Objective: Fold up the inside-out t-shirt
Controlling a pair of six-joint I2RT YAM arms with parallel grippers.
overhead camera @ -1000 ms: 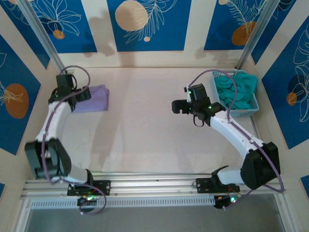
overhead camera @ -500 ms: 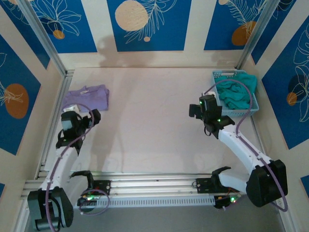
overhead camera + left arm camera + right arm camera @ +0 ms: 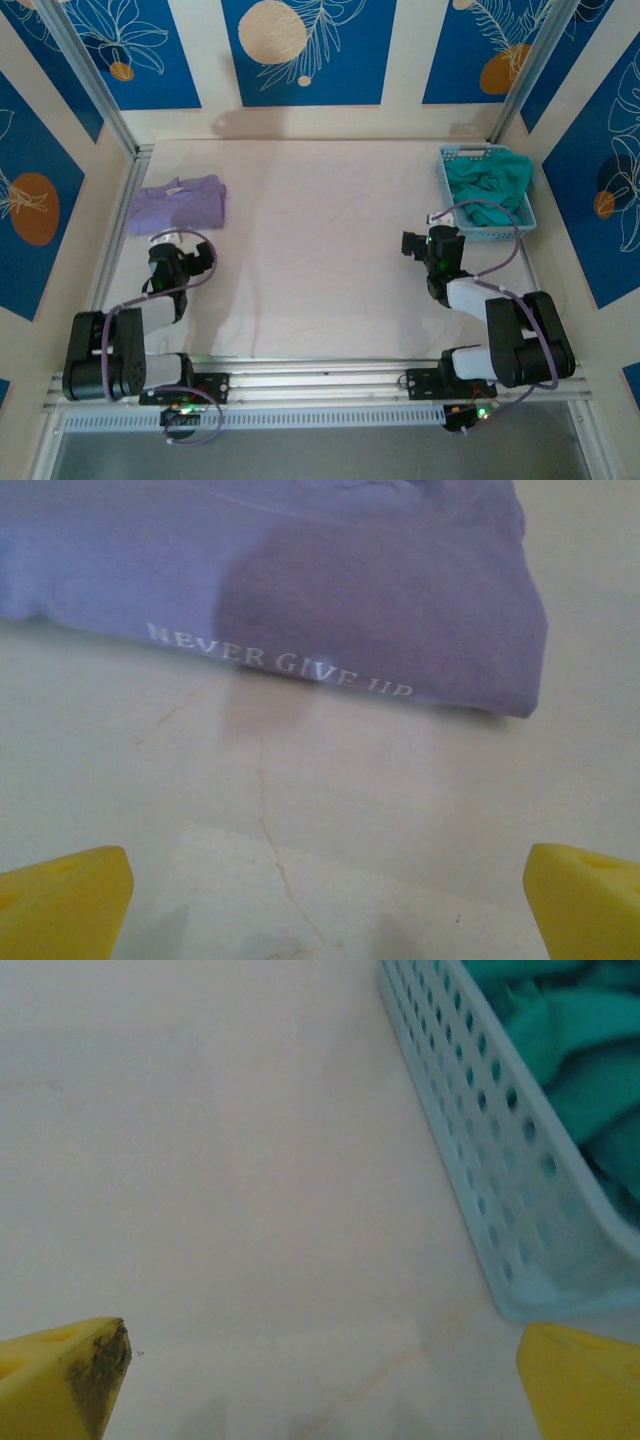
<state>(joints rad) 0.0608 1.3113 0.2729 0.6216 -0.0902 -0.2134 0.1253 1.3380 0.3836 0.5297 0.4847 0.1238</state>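
**A:** Where's the t-shirt (image 3: 300, 570)?

**B:** It's a flat purple packet on the table (image 3: 420, 780), just ahead of the left claw (image 3: 325, 880) and not touching it. That claw gapes wide, holding nothing.

**A:** So the folding's done?

**B:** I'd judge so. The edges look squared, and I can't see any step left.

**A:** And the right claw (image 3: 320, 1360)?

**B:** Spread wide too, and empty. The basket (image 3: 470, 1160) of teal clothes (image 3: 560, 1020) lies ahead to its right.

Cropped and half-hidden
Your left wrist view cuts the shirt (image 3: 300, 560) off at top and left, with its lettering (image 3: 275, 662) half tucked under the fold. Your right wrist view crops the basket (image 3: 480, 1140) and teal cloth (image 3: 570, 1050) at top and right.
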